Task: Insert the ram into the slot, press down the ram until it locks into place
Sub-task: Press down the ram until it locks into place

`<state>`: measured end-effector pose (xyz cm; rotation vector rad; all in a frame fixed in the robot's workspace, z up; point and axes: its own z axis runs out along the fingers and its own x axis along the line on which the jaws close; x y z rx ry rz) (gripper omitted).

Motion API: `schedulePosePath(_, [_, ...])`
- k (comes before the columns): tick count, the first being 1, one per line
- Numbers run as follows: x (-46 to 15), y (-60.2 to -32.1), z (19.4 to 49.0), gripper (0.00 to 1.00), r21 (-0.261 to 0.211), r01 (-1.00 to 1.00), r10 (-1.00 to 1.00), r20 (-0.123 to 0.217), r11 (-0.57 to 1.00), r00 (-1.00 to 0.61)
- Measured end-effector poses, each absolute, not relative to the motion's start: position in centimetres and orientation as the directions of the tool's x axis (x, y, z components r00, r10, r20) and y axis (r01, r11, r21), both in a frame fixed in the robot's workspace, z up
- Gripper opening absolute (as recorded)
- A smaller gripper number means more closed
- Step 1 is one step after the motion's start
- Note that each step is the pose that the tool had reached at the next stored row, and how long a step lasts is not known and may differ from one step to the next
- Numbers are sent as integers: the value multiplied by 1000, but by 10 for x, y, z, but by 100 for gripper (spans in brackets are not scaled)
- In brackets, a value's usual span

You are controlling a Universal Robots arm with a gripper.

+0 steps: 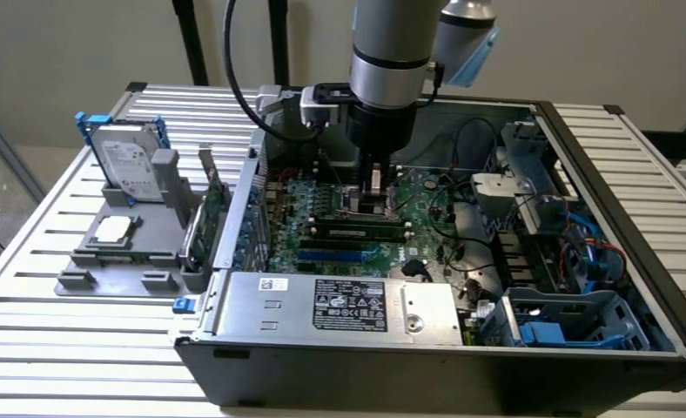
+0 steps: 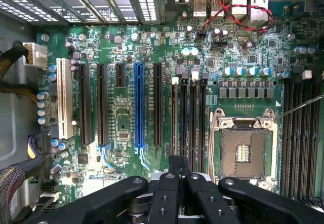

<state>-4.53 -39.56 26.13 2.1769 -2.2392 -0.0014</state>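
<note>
The gripper [image 1: 373, 193] hangs low inside the open computer case [image 1: 622, 287], over the motherboard [image 2: 126, 46] beside the empty CPU socket [image 2: 244, 153]. Its jaws are drawn close together with nothing between them. The slot [image 2: 184, 117] (one of several black sockets alongside) already holds the green ram stick, so insertion seems done.

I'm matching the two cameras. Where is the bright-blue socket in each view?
Exterior view: the blue socket lies beside the silver power supply.
Wrist view: the blue socket stands between black expansion sockets.
Shared landmark: the metal-framed CPU socket.
</note>
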Motion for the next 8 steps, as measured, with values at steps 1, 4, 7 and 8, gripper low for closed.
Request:
schedulePosePath(1, [-45, -396, 261, 11, 14, -1000, -1000, 13, 28, -28])
schedulePosePath(4, [-45, -396, 261, 11, 14, -1000, -1000, 13, 28, -28])
schedulePosePath(7, [-45, -396, 261, 11, 14, -1000, -1000, 13, 28, -28])
schedulePosePath(8, [-45, -396, 261, 11, 14, -1000, -1000, 13, 28, -28])
